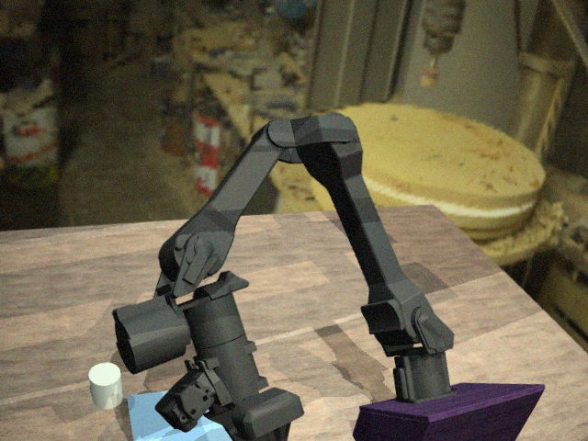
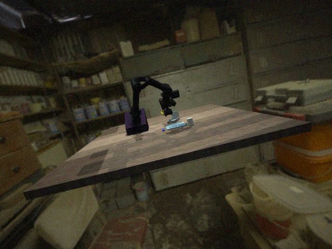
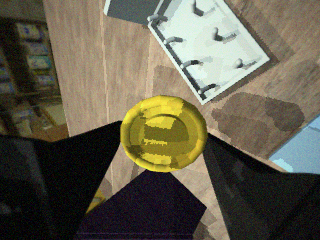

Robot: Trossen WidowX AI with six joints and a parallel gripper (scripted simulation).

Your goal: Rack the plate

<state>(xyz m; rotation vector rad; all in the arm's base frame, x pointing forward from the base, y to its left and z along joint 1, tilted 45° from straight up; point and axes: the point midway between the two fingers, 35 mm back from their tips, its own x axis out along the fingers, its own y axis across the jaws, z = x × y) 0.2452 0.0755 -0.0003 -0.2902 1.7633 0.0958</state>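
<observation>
The yellow round plate [image 2: 162, 112] [image 3: 163, 133] is held by its rim between the two black fingers of my gripper [image 3: 163, 131], which is shut on it. Its face is turned to the wrist camera, and it hangs above the table. The pale dish rack [image 2: 173, 119] [image 3: 212, 57] stands on the table, with rows of short hooked grey pegs and a grey panel at one end. In the wrist view it is beyond the plate, towards the upper right. The plate is not in the rack. The fingertips, plate and rack are not visible in the top view.
A light blue mat [image 1: 142, 417] [image 2: 175, 125] [image 3: 302, 145] lies beside the rack. A white cylinder [image 1: 106, 389] [image 2: 190, 122] stands near it. A small blue object [image 2: 163, 129] lies by the mat. The arm's base stands on a purple block [image 1: 474, 403] [image 2: 143, 124] [image 3: 145, 210].
</observation>
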